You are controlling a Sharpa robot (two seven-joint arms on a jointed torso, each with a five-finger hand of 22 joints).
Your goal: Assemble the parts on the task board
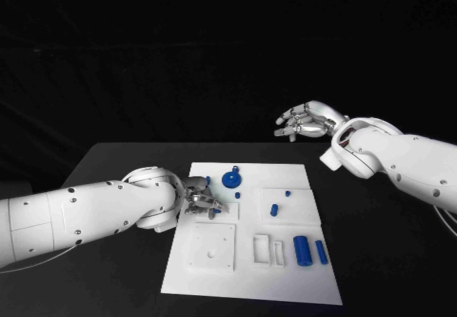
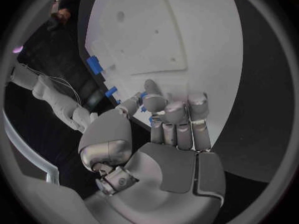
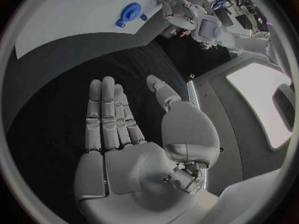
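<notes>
On the black table (image 1: 114, 165), a white task board (image 1: 252, 238), taken here as the landmark. At the board's left edge, about midway along it, the left hand (image 1: 200, 201), fingers curled down above the plate, fingertips (image 2: 152, 102) by a small blue part (image 1: 215, 210); whether pinched or merely beneath them, cannot tell. Just beyond that hand, nearer the board's far edge, a round blue part (image 1: 230, 178) with a small peg upright on it. Near the board's middle, 2 short blue pegs (image 1: 274, 209). Toward the board's near right corner, 2 blue cylinders (image 1: 302, 249) lying side by side, beside 2 white rectangular frames. Well beyond the board's far right corner, above the table, the right hand (image 1: 305, 120), fingers part open, holding nothing.
</notes>
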